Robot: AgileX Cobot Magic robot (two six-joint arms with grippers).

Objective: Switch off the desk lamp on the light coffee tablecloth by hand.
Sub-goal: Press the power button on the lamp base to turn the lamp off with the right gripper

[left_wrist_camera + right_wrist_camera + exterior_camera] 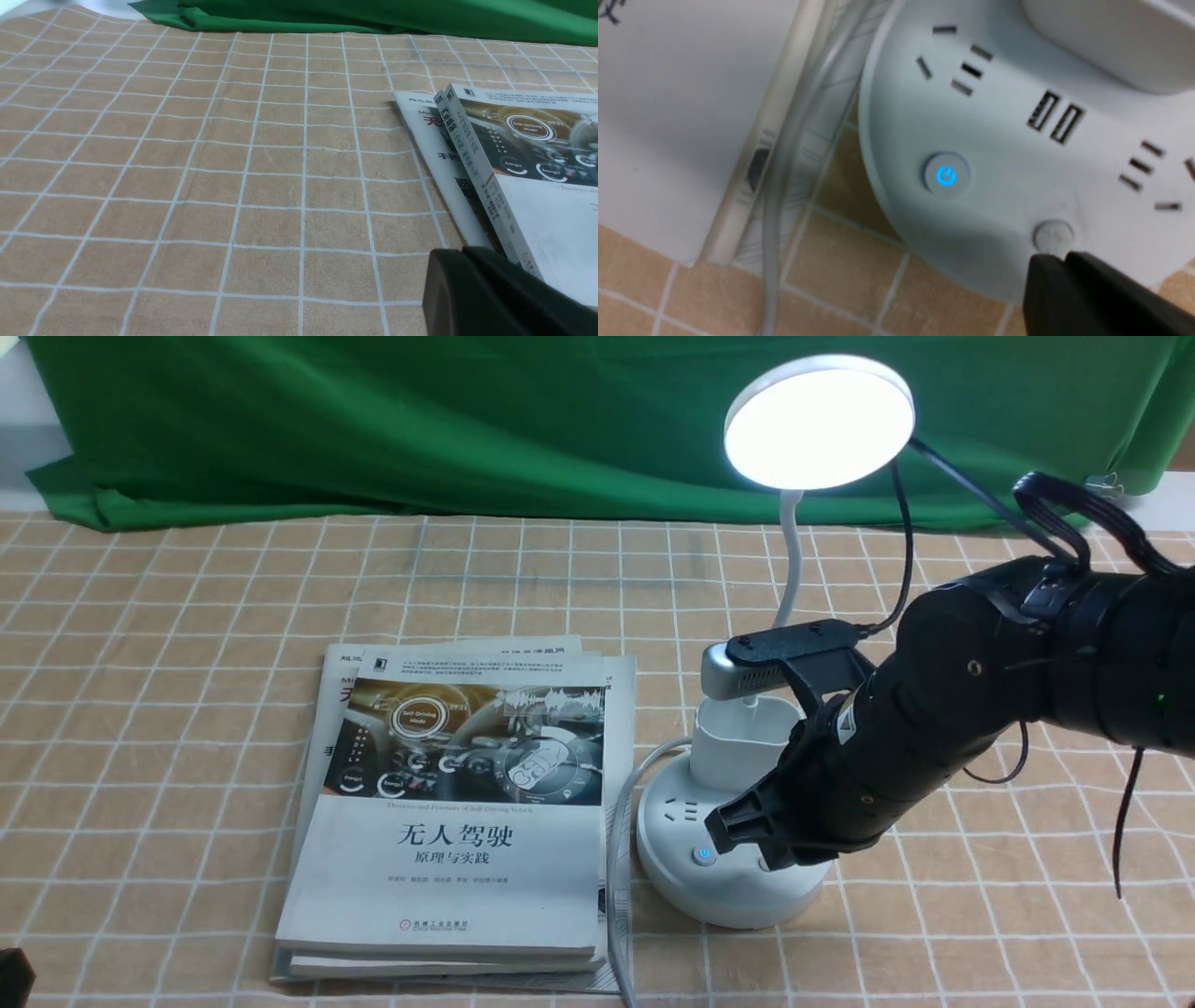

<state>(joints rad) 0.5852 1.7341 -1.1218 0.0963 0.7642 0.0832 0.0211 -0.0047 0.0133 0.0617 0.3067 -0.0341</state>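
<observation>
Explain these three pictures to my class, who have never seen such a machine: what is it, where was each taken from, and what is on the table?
It is a robot with two arms, each ending in a two-fingered gripper. The wide picture looks forward from between the arms; the other two come from cameras on the left and right wrists. On the checked tablecloth lie a stack of books and a lit desk lamp. The right gripper, closed and holding nothing, points down at the lamp's round base, its tip right by a plain button; a second button glows blue. The left gripper is near the books, also holding nothing.
</observation>
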